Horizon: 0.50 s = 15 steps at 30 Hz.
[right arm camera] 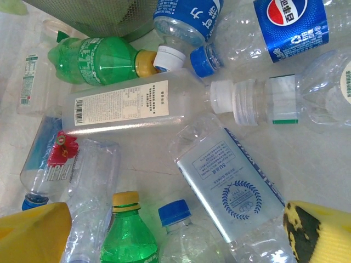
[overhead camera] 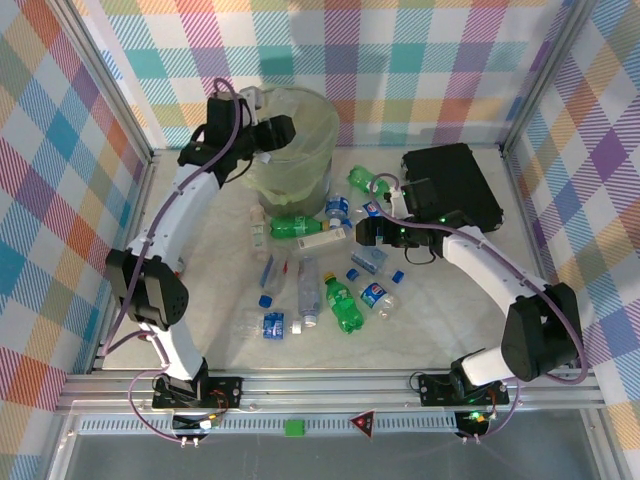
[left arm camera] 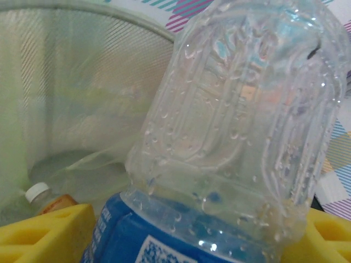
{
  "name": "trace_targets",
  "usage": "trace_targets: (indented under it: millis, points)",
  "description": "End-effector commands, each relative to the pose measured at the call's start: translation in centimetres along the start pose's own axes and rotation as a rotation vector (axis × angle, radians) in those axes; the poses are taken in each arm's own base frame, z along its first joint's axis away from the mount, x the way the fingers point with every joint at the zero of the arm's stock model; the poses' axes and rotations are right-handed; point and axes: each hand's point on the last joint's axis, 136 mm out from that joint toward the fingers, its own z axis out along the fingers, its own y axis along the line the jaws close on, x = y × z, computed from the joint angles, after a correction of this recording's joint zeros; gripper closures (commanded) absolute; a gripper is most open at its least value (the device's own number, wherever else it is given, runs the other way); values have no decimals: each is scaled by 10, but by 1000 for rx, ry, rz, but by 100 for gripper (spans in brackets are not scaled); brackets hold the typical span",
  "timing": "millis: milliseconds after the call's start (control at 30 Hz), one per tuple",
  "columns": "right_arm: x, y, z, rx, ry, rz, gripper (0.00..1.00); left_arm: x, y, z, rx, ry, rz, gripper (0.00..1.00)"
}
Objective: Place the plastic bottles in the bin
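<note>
Pale stone-look table (overhead camera: 430, 320), plaid walls around; the left gripper (overhead camera: 272, 132) hangs over the mouth of the bin (overhead camera: 300, 175), yellow pads (left arm camera: 38, 235) pinching a clear blue-labelled bottle (left arm camera: 241, 126) whose cap end is cut off by the frame edge, and below it, blurred behind the green bag (left arm camera: 82, 109), a white-capped bottle (left arm camera: 37, 193) lies low inside the bin. Right gripper (right arm camera: 175, 235) spread wide, its pads (right arm camera: 33, 233) half out of frame, low over the loose plastic bottles (overhead camera: 310, 285): green ones, clear ones with blue caps, several crushed and hard to tell from the table. Black case (overhead camera: 455, 180) near its far side.
</note>
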Motion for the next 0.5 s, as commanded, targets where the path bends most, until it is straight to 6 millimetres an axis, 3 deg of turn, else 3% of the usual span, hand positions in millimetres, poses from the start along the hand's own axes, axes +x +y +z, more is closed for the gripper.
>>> trace_targets:
  millis: [0,233,467]
  points:
    - [4,-6,-4,26,-2,3,1,-2,-7,7,14,38,21,57]
    - [7,-13,-6,58,-1,-1,1,-9,-4,33,-2,55,31,57]
    - [11,-19,-11,98,-11,-10,1,10,19,68,-62,106,21,53]
